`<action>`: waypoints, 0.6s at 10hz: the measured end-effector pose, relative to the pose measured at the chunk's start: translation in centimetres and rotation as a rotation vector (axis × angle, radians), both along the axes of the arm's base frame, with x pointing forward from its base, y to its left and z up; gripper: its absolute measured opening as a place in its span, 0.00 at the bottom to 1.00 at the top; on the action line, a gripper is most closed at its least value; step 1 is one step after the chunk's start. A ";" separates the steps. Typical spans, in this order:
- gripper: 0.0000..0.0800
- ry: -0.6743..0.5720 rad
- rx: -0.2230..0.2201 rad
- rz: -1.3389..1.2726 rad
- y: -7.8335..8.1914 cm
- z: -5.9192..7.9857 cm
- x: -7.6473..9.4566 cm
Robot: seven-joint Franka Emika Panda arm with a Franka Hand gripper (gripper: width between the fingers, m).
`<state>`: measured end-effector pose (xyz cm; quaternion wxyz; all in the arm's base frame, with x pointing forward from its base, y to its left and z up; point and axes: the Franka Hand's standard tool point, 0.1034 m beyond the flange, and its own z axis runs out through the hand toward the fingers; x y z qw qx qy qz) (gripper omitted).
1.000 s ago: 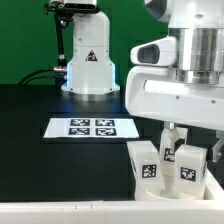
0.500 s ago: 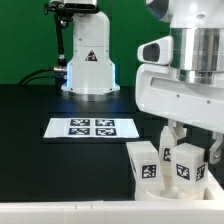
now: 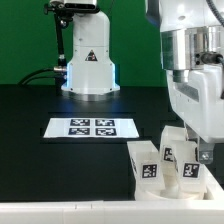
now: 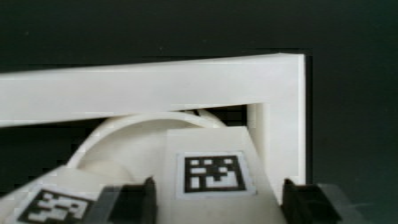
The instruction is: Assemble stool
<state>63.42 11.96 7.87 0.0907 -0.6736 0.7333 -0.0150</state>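
Three white block legs with black-and-white tags stand at the exterior view's lower right, one nearer the left [image 3: 147, 162] and one under the hand [image 3: 188, 172]. My gripper [image 3: 188, 152] holds the second leg. In the wrist view my gripper [image 4: 217, 205] is closed on a tagged leg, with a dark finger [image 4: 128, 205] on each side. Another tagged leg [image 4: 54, 203] lies beside it. A curved white part [image 4: 143, 135] behind them may be the seat rim; I cannot tell.
The marker board [image 3: 92, 127] lies flat on the black table at the middle. The robot base [image 3: 90, 65] stands behind it. A white angled bar [image 4: 178, 80] runs round the legs in the wrist view. A white strip [image 3: 60, 212] lines the table's front edge.
The hand has turned in place over the legs. The held leg has turned; the marker board has not moved.
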 end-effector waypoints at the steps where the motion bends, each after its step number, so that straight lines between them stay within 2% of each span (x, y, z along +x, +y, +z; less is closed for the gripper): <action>1: 0.42 0.007 0.013 -0.066 0.1 0.0 0.0; 3: 0.42 -0.008 0.100 -0.399 0.4 0.0 0.3; 4: 0.42 -0.050 0.123 -0.466 0.5 0.0 0.3; 5: 0.42 -0.062 0.126 -0.461 0.5 0.0 0.2; 6: 0.52 -0.063 0.121 -0.441 0.6 -0.1 0.2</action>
